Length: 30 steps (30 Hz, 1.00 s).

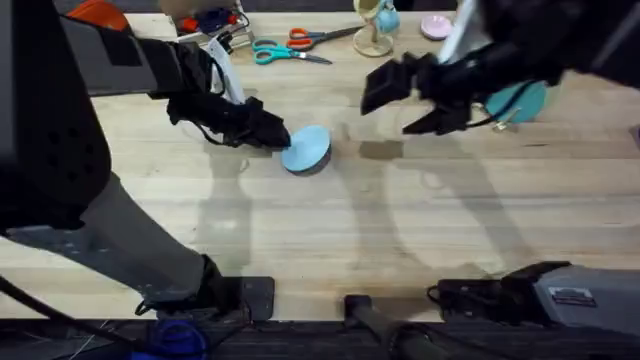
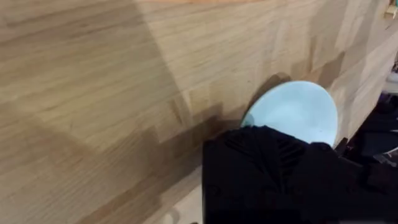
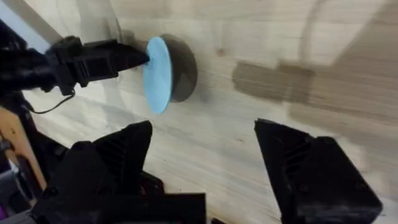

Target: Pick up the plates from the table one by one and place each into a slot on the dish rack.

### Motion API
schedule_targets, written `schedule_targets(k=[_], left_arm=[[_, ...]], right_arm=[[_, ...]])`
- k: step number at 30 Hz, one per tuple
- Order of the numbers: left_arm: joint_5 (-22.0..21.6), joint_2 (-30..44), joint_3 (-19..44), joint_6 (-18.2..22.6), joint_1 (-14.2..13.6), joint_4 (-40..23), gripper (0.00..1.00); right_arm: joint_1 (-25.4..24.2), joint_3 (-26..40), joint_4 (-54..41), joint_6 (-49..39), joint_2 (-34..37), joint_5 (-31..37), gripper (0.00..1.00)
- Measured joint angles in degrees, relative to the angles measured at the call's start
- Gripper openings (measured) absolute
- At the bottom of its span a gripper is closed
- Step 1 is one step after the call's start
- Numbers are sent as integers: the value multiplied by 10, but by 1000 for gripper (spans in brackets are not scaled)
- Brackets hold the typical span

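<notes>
While your left fingers [image 1: 272, 137] pinched the pale blue plate [image 1: 307, 148] by its edge at center frame on the surface [image 1: 400, 220], your right fingers [image 1: 405, 105] hung spread, holding nothing, upper right.

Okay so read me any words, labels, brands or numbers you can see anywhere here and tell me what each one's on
Nothing can be read.
White label on the grey robot arm at the table's near right edge: print too small and blurred to read.
Plate, scissors, both tools: no text.
</notes>
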Motion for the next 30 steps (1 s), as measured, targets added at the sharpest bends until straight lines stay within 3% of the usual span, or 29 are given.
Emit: schedule_targets(k=[15,30], left_arm=[[0,0,0,0,0,0,42],[0,0,0,0,0,0,43]], right_arm=[[127,0,158,78,147,-5,995],[171,-1,215,105,175,-5,994]])
